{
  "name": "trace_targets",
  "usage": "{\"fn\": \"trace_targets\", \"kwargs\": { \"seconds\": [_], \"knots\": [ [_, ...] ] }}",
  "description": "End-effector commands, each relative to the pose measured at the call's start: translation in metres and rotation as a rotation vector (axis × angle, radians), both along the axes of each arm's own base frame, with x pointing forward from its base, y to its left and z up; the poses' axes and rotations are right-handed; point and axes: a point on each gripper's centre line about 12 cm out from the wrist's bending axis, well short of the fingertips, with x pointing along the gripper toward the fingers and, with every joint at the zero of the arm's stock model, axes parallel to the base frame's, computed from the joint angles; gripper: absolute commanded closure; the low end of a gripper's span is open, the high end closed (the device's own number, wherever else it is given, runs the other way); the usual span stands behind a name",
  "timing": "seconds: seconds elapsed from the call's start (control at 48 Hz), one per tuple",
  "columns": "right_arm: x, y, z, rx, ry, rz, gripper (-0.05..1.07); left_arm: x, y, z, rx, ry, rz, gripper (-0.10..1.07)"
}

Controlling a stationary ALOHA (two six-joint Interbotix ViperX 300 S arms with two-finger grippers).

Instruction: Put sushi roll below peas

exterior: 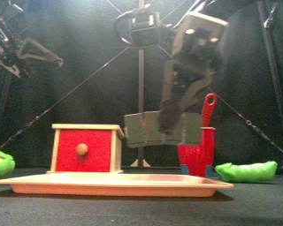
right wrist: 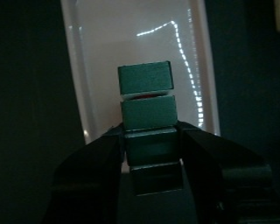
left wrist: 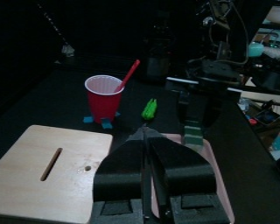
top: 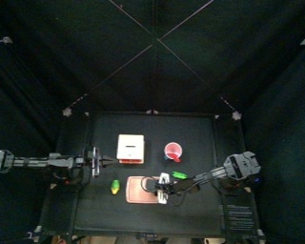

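Note:
My right gripper (top: 164,183) hangs over the pink tray (top: 132,193) and is shut on the sushi roll (right wrist: 147,94), a small dark blocky piece held above the tray's floor (right wrist: 130,44). In the front view the roll (exterior: 150,129) hangs under the right gripper (exterior: 168,110), clear of the tray (exterior: 109,184). The peas (top: 178,176), a small all-green piece, lie on the table just right of the tray. They also show in the front view (exterior: 247,170) and the left wrist view (left wrist: 149,108). My left gripper (left wrist: 149,171) is shut and empty and rests at the table's left side (top: 89,164).
A red cup (top: 174,150) with a red stick stands behind the peas. A wooden box with a wooden knob (exterior: 87,148) stands at the back left of the tray. A yellow-and-green piece (top: 114,187) lies left of the tray.

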Motion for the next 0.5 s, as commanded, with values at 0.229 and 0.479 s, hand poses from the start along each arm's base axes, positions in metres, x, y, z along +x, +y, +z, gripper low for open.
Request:
{"fn": "trace_targets", "kwargs": {
  "seconds": [0.229,0.479],
  "knots": [
    [-0.062,0.017,0.014,0.099,0.003,0.022,0.4,0.002,0.002,0.004,0.0,-0.015,0.01,0.56],
    [-0.095,0.016,-0.002,0.213,0.047,-0.038,0.4,0.001,0.003,0.003,-0.01,-0.012,0.015,0.56]
  ]
}}
